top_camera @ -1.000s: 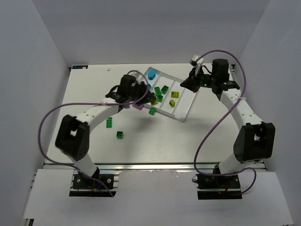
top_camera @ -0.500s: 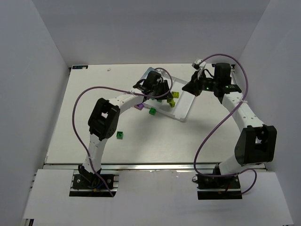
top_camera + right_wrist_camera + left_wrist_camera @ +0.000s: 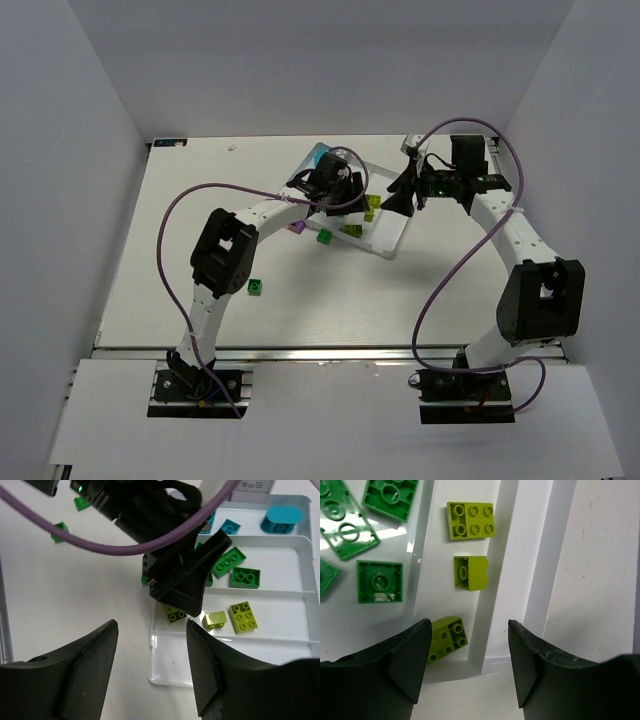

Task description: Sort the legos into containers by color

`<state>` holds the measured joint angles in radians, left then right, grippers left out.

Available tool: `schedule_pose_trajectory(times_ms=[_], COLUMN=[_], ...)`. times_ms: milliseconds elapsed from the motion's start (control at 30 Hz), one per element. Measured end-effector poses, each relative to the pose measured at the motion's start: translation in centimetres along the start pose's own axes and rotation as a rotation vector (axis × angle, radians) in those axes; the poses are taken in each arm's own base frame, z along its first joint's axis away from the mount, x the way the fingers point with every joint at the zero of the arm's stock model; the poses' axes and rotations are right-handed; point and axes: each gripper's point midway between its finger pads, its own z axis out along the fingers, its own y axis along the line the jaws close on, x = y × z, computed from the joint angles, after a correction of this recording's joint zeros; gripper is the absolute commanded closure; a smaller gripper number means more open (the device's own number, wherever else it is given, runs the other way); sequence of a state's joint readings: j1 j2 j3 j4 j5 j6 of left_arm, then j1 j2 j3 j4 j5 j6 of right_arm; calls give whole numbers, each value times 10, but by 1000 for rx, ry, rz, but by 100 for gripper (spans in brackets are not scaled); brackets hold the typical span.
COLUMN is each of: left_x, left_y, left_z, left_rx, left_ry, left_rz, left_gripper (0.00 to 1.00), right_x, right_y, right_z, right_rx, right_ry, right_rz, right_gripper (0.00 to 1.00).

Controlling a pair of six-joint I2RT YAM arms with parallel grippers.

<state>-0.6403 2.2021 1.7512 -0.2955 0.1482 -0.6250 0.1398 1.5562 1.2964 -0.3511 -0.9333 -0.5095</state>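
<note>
From above, your left pincer hangs over the tray, and the right pincer sits at the tray's right edge. At least four bricks lie loose on the tabletop. A green brick is just outside the tray's left wall, with a purple brick beside it. A second green brick lies well apart, nearer the arm bases. All are on the left arm's side, so I'd call the left arm the nearer one.

Left wrist now: jaws spread, nothing between them. Below, three yellow-green bricks line one compartment and green bricks fill the next. The compartment on the right shows bare.

Right wrist: that pincer is open and empty too, looking down on the tray's end. Cyan bricks sit in the far compartment.
</note>
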Motion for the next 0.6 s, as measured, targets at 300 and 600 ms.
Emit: schedule_pose_trajectory(times_ms=[300,600], left_x=[-14,-36], left_y=[25,58], left_z=[-66,-232], left_rx=[-178,-247], left_ry=[-114,-413], left_rz=[0,-119], left_gripper=[84,19], right_x=[25,70], right_y=[56,110], right_z=[27,70], right_rx=[-299,-603], right_ry=[84,188], right_rz=[-355,-873], right_gripper=[32,23])
